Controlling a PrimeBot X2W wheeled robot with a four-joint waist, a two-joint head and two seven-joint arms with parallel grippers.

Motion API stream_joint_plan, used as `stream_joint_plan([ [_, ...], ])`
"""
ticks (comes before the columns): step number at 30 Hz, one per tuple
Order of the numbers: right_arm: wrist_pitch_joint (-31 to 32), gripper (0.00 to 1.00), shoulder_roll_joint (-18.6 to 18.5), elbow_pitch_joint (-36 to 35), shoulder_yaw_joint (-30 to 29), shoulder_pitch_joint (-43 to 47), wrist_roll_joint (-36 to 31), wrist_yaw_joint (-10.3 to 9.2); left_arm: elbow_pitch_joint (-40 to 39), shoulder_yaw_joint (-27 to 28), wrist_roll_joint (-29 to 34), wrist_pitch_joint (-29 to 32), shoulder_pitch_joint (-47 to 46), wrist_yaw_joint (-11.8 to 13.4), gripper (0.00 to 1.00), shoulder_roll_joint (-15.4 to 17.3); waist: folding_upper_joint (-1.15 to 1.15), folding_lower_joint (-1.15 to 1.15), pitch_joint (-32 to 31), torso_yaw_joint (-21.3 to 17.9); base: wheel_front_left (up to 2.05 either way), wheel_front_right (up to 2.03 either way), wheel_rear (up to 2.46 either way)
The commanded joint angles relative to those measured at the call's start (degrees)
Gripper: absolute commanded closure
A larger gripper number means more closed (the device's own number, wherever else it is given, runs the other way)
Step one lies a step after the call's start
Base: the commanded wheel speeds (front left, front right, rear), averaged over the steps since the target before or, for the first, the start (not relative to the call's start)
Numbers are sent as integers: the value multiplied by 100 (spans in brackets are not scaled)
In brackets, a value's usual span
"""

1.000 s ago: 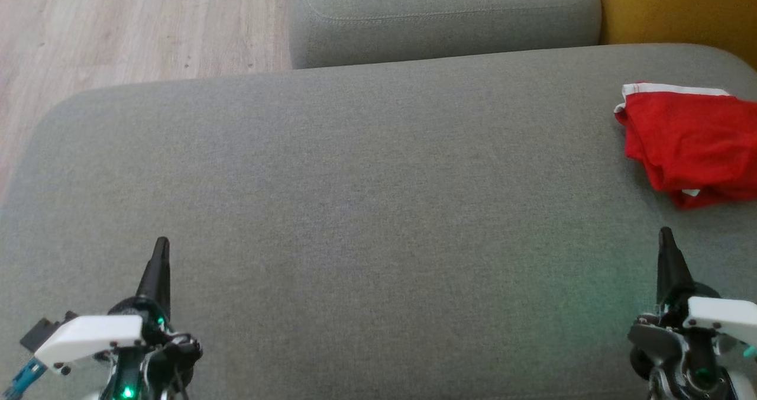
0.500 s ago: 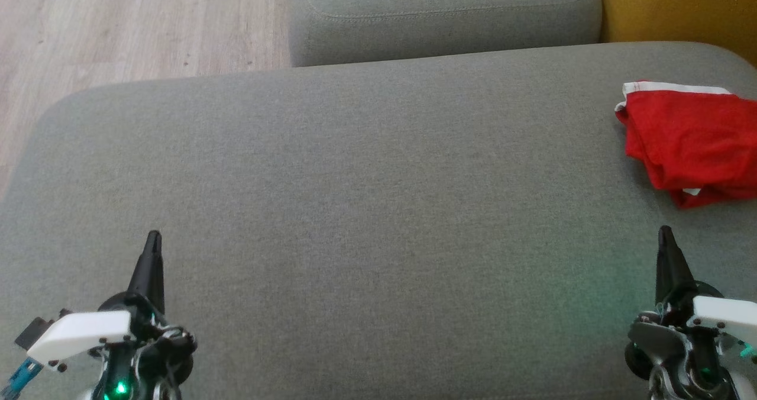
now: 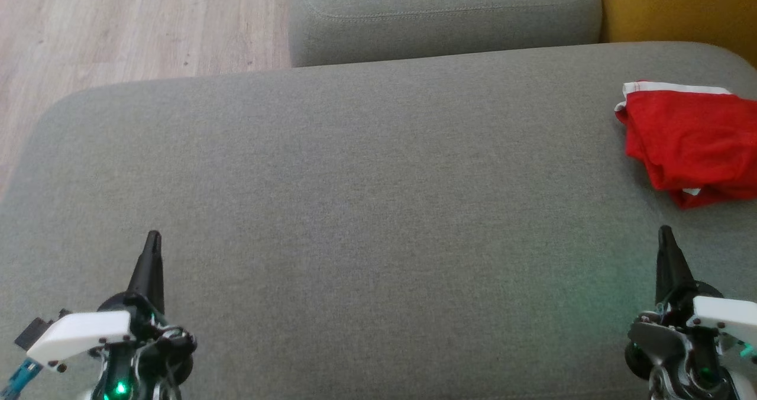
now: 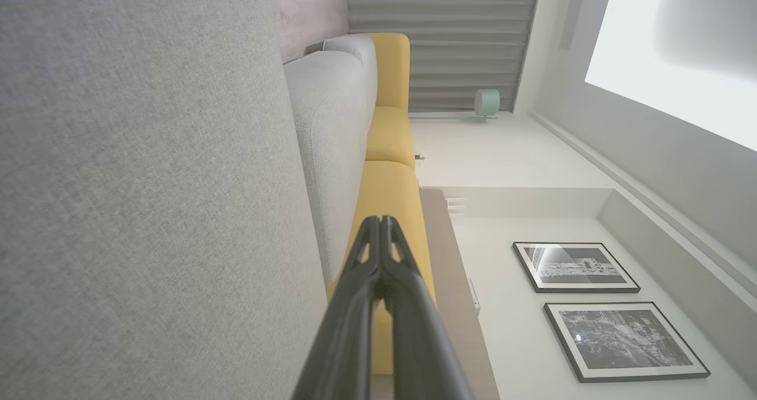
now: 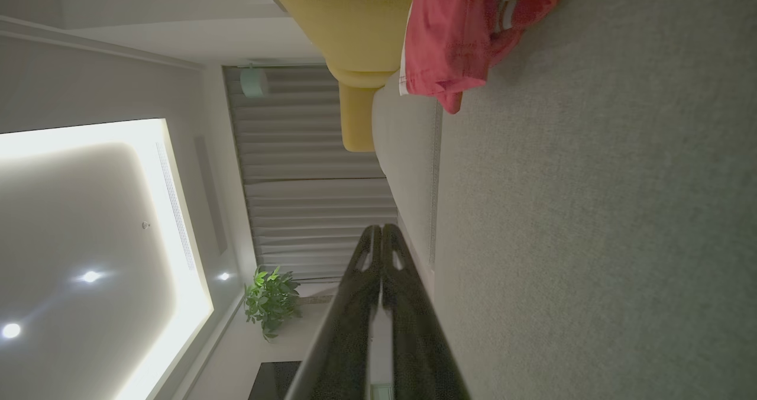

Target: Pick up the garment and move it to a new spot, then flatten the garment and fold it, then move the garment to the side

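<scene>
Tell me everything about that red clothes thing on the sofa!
The red garment looks like soft, thin cloth, with a white band along its far edge and a small white bit at its near edge. It lies in a loose, rumpled bundle, not spread flat, on the far right of the grey sofa cushion, partly cut off by the head view's right edge. It rests on that cushion; the shut right gripper sits nearer the robot, apart from it.

support: grey cushion (image 3: 355, 169) | on it: red garment (image 3: 692, 142), far right
</scene>
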Motion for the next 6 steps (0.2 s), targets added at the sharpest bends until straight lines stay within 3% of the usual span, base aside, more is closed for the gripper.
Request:
stream_joint_plan([
  [1,33,100,-61,-218,119,-324,40,-4,-168,188,-8,52,-313,-41,100,34,0,0,0,0,0,0,0],
  [6,33,100,-61,-218,119,-324,40,-4,-168,191,-6,54,-313,-41,100,31,0,0,0,0,0,0,0],
])
